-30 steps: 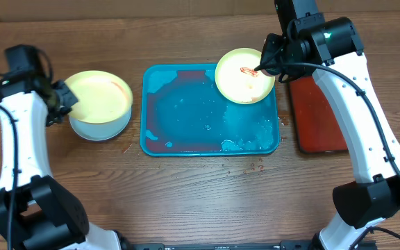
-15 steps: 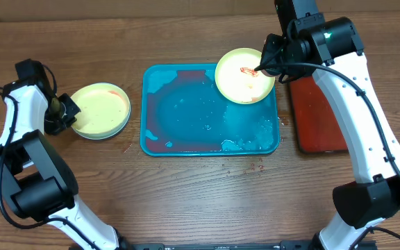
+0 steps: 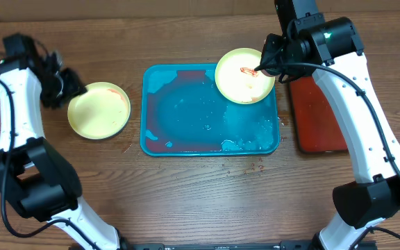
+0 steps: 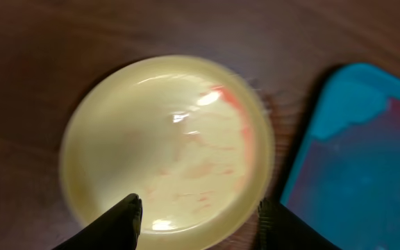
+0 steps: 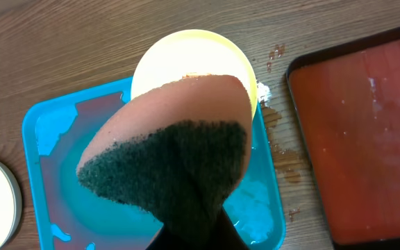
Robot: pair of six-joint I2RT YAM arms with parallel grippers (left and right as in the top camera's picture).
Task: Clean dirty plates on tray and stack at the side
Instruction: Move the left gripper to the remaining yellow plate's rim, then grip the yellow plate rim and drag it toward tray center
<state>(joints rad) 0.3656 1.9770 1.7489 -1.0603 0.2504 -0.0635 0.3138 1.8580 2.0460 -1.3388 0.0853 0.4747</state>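
Your left claw (image 4: 196, 208) has lifted off, released, leaving the side plate (image 3: 98, 110) just beneath it; right claw (image 3: 260, 69) grips the sponge (image 5: 172, 139) over the tray plate (image 3: 244, 82), poised to scrub

Wooden table (image 3: 186, 201), black-rimmed red tray (image 3: 319, 114), folded sponge (image 5: 172, 139)

Plates: three in view, two stacked left plates (image 3: 99, 111) and a right plate (image 3: 244, 76). Trays: two, one blue tray (image 3: 186, 118) and one red tray (image 3: 318, 114). One sponge (image 5: 172, 149). Tools: two, a left tool (image 4: 196, 212) and a right tool (image 3: 264, 66). One table (image 3: 200, 194).
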